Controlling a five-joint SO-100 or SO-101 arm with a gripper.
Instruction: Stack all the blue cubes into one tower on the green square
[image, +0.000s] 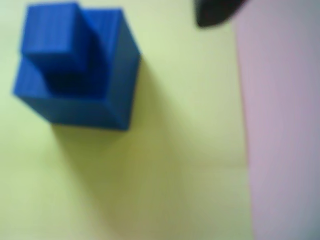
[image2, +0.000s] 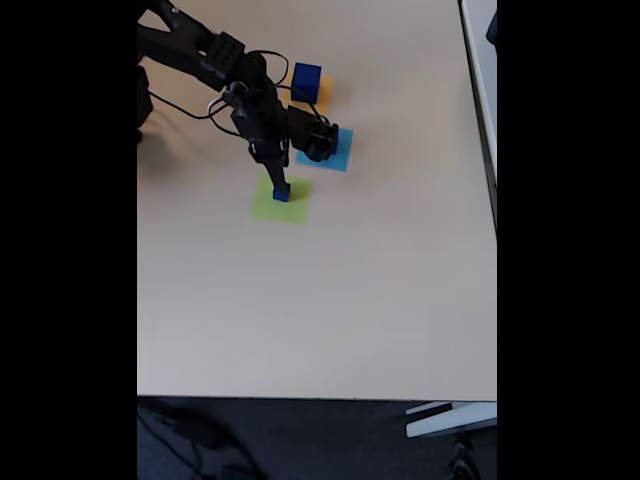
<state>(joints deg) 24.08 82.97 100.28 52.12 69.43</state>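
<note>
In the wrist view a small blue cube (image: 52, 37) sits on top of a bigger blue cube (image: 95, 97), both on the green square (image: 170, 150). One dark fingertip (image: 215, 14) shows at the top edge, well to the right of the stack and not touching it. In the fixed view my gripper (image2: 281, 180) points down over the green square (image2: 290, 208), right above the blue stack (image2: 282, 193); it holds nothing and looks open. Another blue cube (image2: 306, 81) stands on an orange square (image2: 322, 95) farther back.
A light-blue flat square (image2: 338, 158) lies just behind and right of the green one, partly under the arm's wrist. The arm's base and cables occupy the far left corner. The table's right edge (image2: 495, 200) is far from the squares.
</note>
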